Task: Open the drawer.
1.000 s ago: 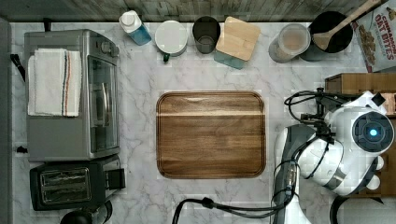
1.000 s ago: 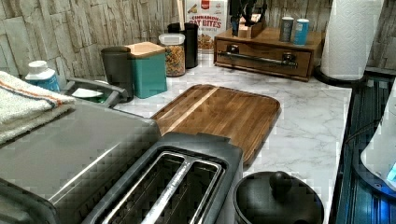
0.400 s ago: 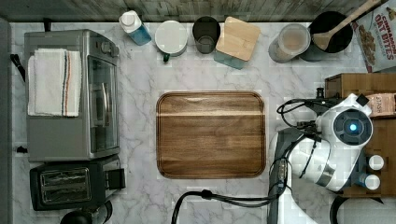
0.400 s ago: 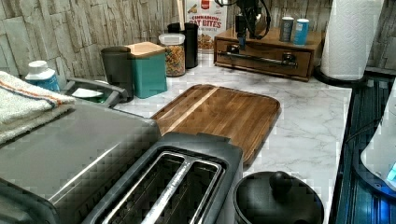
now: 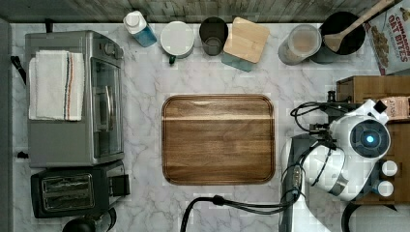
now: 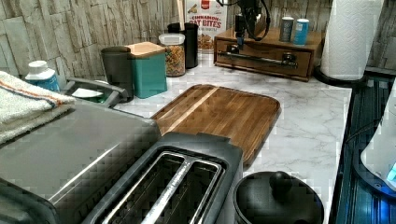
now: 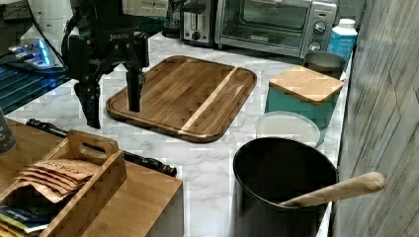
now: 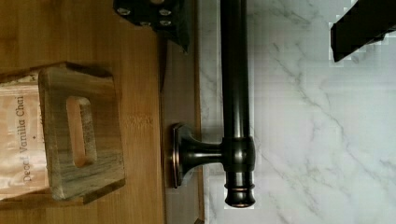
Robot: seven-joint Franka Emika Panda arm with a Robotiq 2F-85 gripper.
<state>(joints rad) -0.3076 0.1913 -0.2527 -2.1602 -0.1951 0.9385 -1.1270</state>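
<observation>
- In the wrist view, the black bar handle (image 8: 235, 93) runs along the front of the drawer (image 8: 180, 102), carried on a knobbed post (image 8: 196, 154) near its capped end; one dark gripper finger sits over the drawer's top edge on the wood side of the bar and the other over the marble on the far side, so the fingers stand apart with the handle between them and are not closed on it.
- A small wooden caddy (image 8: 77, 135) holding tea packets rests on the drawer unit's top, just beside the handle post.
- In the right view, the gripper (image 7: 111, 106) hangs fingers-down above the handle (image 7: 99, 143), spread wide, with the cutting board (image 7: 185, 96) on the marble counter (image 7: 207, 163) behind it.
- In the top view, the white arm (image 5: 353, 154) stands over the drawer unit at the top view's right edge, well apart from the toaster oven (image 5: 77, 96) at the top view's left.
- In the left view, the drawer (image 6: 266, 58) sits closed at the far end of the counter, beside the paper towel roll (image 6: 348, 37), its bar handle (image 6: 259, 57) facing the board.
</observation>
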